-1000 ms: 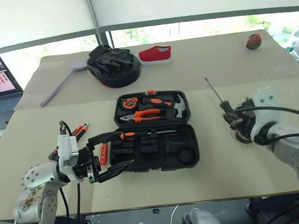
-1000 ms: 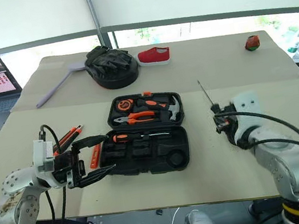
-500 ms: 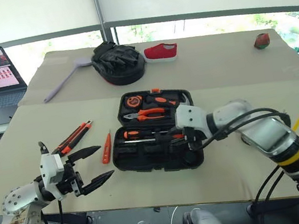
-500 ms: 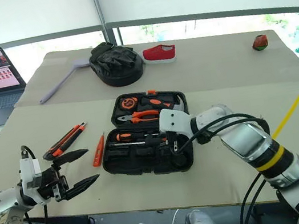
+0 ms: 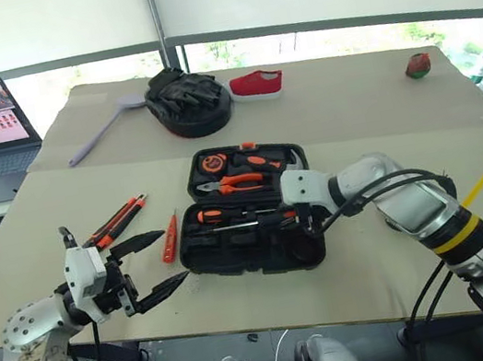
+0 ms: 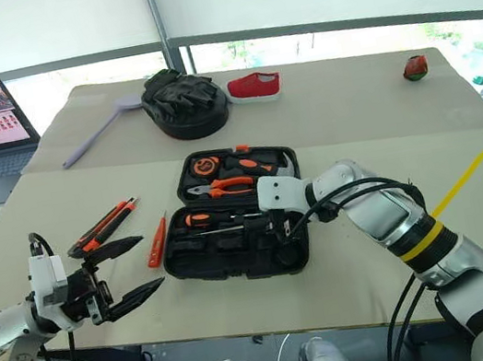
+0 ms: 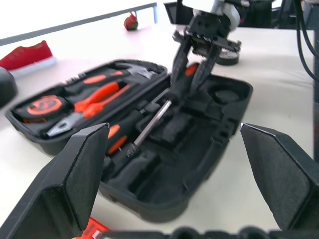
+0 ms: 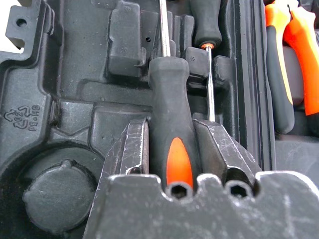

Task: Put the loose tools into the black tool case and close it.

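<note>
- Your right pincer [image 8: 172, 149] grips a slim black-and-orange screwdriver [image 8: 171, 124] over the open flat black plastic tool case [image 5: 236, 256], mid-counter.
- Your left pincer [image 5: 151, 269] gapes wide, the case at its 3 o'clock, apart.

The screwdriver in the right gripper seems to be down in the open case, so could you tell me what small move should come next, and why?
Probably open the right gripper and lift it clear. Its fingers clamp the screwdriver handle, and the shaft already lies along a moulded slot of the black tool case, beside another screwdriver. If it is not fully seated, a slight press down first would help.
</note>
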Available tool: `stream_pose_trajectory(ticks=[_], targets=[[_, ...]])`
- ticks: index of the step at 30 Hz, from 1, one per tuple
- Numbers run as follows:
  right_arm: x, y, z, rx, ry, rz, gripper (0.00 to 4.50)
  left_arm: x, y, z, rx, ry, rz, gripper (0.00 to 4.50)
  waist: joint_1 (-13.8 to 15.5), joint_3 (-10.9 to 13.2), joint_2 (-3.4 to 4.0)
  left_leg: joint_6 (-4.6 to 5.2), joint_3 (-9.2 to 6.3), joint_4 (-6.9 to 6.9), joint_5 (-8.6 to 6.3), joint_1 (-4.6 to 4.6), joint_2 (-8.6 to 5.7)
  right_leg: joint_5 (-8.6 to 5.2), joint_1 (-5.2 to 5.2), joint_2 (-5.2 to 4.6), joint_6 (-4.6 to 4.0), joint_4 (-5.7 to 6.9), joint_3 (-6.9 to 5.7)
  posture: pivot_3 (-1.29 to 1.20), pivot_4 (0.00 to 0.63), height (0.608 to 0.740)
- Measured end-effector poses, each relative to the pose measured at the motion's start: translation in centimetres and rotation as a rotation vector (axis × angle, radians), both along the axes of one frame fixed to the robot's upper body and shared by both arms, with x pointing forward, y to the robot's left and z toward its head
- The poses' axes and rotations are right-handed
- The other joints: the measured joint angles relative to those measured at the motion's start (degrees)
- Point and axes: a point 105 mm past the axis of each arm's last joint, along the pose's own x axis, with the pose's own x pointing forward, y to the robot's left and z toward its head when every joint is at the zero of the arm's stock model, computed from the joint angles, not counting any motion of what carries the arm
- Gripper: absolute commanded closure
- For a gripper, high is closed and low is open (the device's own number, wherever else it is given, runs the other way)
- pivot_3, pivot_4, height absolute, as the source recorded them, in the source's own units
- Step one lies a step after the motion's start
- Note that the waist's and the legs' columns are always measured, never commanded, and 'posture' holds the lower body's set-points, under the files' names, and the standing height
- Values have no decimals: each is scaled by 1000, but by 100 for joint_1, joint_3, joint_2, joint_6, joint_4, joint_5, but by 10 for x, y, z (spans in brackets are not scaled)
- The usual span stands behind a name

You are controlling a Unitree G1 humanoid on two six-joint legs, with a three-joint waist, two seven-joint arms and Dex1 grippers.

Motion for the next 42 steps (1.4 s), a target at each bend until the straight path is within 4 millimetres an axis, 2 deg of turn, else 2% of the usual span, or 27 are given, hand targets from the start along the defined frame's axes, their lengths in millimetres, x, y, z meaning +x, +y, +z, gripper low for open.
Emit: stream_pose_trajectory(ticks=[4,6,8,11,14,17,20,22,27,28,34,42], targets=[[4,-2,3,25,-7,-24,1289,1,-3,3,-10,-8,1,0,-10,0,0,39,1,0,22,-1,0,1,-1,2,-3,0,2,0,150,740],[6,-2,5,32,-14,-31,761,0,-4,1,-12,0,0,0,-11,0,0,40,1,-1,22,-2,0,1,-1,3,-3,-1,1,0,150,740],[7,-3,7,47,-13,-45,25,-2,-4,-3,-12,17,2,0,-13,0,0,40,1,-1,22,-2,1,1,-2,4,-3,-1,2,0,150,740],[5,-1,7,77,25,-50,25,-3,-4,-5,-12,25,-1,0,-12,0,0,29,1,-1,18,-2,2,1,-3,4,-3,-1,1,0,150,740],[-7,2,5,136,114,-1,25,-2,-4,-5,-13,24,4,0,-11,1,0,31,1,-1,18,-5,2,2,-5,4,-4,-1,1,0,150,740],[-6,5,19,223,100,13,735,-2,-4,-5,-15,23,10,0,-13,1,0,40,1,-1,22,-6,1,5,-5,4,-10,-1,1,0,150,740],[3,4,29,312,59,-24,1746,-2,-3,-6,-17,29,18,0,-26,0,0,37,0,-1,21,-3,2,5,-4,6,-9,-1,2,0,150,740],[7,11,25,354,47,-32,2439,-2,-4,-7,-14,31,18,0,-32,0,0,33,1,-3,24,-1,4,5,-5,10,-10,0,2,0,150,740],[9,23,-5,349,60,-41,4275,-2,-5,-9,-8,34,20,0,-27,1,0,32,4,-6,27,-4,2,5,-7,9,-10,0,2,0,150,740],[9,25,-6,356,54,-39,4478,-2,-4,-9,-7,35,21,0,-27,1,0,32,4,-6,27,-4,2,5,-6,9,-9,0,3,0,150,740],[13,31,-12,362,10,-36,4478,-2,-4,-13,3,45,29,0,-67,-2,1,18,5,-8,24,11,4,3,3,12,-7,2,7,0,150,740],[11,39,-16,329,-19,-3,4478,-6,6,-27,42,101,95,0,-129,-3,1,-25,4,-38,11,72,6,-2,52,12,-15,-1,12,0,150,740]])
